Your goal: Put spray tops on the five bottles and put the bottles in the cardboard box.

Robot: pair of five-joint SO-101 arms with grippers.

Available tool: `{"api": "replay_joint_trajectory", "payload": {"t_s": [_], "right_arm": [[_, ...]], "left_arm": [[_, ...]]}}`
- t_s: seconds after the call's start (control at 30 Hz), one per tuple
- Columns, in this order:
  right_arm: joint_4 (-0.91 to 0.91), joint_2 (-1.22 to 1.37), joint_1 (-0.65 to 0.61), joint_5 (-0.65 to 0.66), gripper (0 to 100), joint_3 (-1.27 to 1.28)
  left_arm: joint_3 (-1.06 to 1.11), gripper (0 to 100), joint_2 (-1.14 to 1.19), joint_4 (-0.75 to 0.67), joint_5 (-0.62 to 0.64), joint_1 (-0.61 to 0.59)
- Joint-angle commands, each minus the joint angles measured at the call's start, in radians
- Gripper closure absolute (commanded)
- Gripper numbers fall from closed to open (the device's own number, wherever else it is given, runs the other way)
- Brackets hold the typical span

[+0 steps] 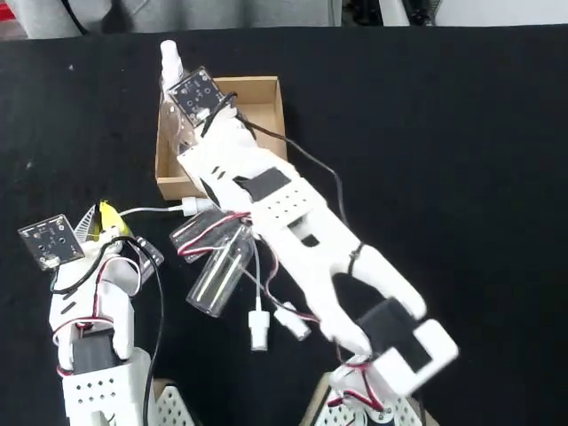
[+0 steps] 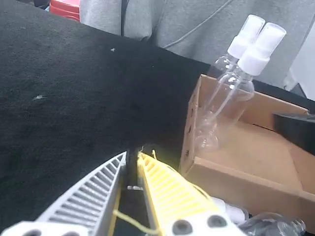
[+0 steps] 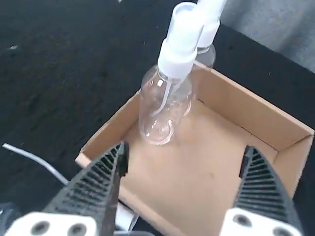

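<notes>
Cardboard box [image 3: 256,114] held two capped bottles [image 3: 165,101] near the right gripper [image 3: 184,152], spread wide and empty, whose careless withdrawal might topple them; the left gripper [image 2: 133,160] sat pinched together, empty.

Clear bottles [image 3: 165,105] w/ white spray tops [image 3: 179,38], brown cardboard box [image 3: 248,114], black table [image 1: 444,133].

Your table [image 1: 461,133] is covered edge to edge in matte black cloth, with a few pale specks [image 2: 38,97] scattered on it. Beyond its far edge you have a red object [image 2: 64,9] and a pale surface [image 1: 506,11] behind
</notes>
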Motion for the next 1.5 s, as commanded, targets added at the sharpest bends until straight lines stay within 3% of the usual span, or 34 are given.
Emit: {"api": "replay_joint_trajectory", "payload": {"t_s": [0.0, 0.27, 0.6, 0.93, 1.37, 1.47], "right_arm": [[0.087, -0.143, 0.018, -0.009, 68.3, 0.005], [0.247, -0.289, 0.014, -0.011, 68.3, 0.077], [0.499, -0.433, -0.002, -0.140, 68.3, 0.093], [0.720, -0.473, -0.106, -0.325, 68.3, 0.088], [0.830, -0.470, -0.258, -0.657, 68.3, 0.096], [0.827, -0.421, -0.264, -0.681, 68.3, 0.087]], "left_arm": [[0.022, 97, -0.005, -0.003, -0.005, -0.045], [0.022, 97, -0.005, -0.002, -0.006, -0.044], [0.022, 97, -0.005, 0.000, -0.006, -0.042], [0.022, 97, -0.005, 0.002, -0.008, -0.042], [0.022, 97, -0.005, 0.002, -0.006, -0.047], [0.022, 97, -0.005, 0.002, -0.006, -0.047]]}}
